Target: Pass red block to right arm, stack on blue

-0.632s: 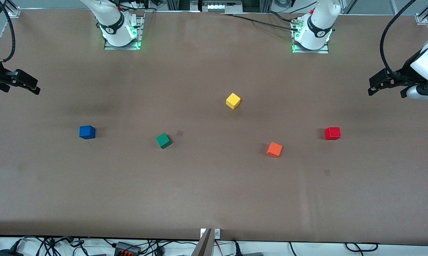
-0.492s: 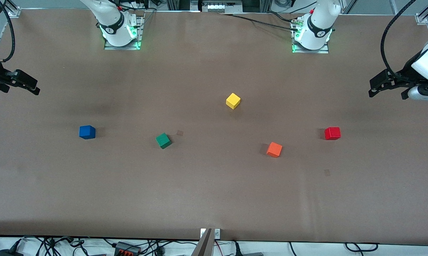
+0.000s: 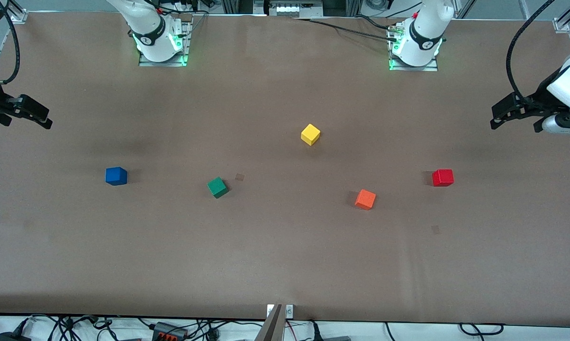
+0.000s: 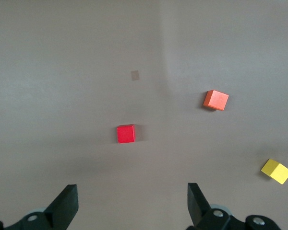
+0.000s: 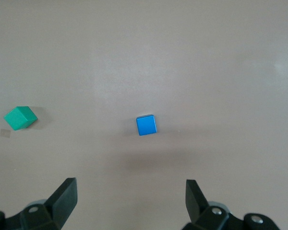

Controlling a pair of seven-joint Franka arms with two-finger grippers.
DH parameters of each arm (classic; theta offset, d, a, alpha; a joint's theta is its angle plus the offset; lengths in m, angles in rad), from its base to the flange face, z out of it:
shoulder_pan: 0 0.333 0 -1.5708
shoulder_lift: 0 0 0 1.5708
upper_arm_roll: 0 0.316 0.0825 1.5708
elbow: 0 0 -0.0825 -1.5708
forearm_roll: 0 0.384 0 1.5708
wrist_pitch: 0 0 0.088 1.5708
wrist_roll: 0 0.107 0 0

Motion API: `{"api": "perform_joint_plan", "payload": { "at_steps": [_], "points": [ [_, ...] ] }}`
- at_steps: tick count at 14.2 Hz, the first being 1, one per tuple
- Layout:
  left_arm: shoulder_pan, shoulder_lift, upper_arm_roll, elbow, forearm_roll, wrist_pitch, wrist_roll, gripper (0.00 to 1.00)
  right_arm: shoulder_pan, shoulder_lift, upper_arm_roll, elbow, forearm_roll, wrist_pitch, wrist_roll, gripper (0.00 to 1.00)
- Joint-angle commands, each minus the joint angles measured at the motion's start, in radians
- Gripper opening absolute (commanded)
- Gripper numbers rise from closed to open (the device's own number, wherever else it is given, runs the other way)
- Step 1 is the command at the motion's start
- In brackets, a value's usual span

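Red block (image 3: 442,177) sits on the brown table (image 3: 285,265) toward the left arm's end, well apart from the blue block (image 3: 116,175), while the left gripper (image 3: 499,115) and right gripper (image 3: 42,117) hover empty, jaws wide.

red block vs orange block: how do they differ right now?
Colour: the red block is bright red, the orange block is orange. Place: the red block lies toward the left arm's end of the table, while the orange block sits nearer the table's middle and nearer the front camera. Pose: the red block sits about square to the table's edges, the orange block is turned at an angle. Both are cubes of the same size, resting free on the table, touching nothing.
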Motion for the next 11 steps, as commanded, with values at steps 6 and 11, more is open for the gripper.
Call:
{"api": "perform_joint_plan", "payload": {
  "at_steps": [6, 11],
  "points": [
    [-0.008, 0.001, 0.01, 0.008, -0.006, -0.026, -0.007, 1.0, -0.003, -0.003, 0.005, -0.019, 0.007, 0.013, -0.002, 1.0],
    [-0.009, 0.003, 0.01, 0.013, -0.006, -0.053, -0.007, 1.0, -0.002, 0.014, 0.005, -0.018, 0.007, 0.008, 0.001, 1.0]
  ]
}}
